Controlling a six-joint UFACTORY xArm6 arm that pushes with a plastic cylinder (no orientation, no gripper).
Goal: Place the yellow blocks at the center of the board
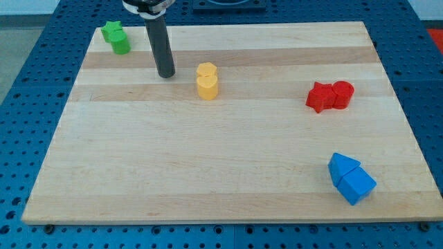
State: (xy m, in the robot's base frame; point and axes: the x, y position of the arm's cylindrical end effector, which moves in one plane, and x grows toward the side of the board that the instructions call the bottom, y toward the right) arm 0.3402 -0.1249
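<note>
Two yellow blocks stand touching each other a little above and left of the board's middle: a hexagon-like one (206, 70) at the top and a heart-shaped one (207, 87) just below it. My tip (166, 74) rests on the board to the left of the yellow pair, a short gap away, about level with the upper yellow block. The dark rod rises from it toward the view's top.
The wooden board (228, 173) lies on a blue perforated table. A green star block (111, 31) and a green cylinder (120, 44) sit at the top left corner. A red star (319, 97) and a red cylinder (342, 94) sit at the right. Two blue blocks (351, 178) lie at the bottom right.
</note>
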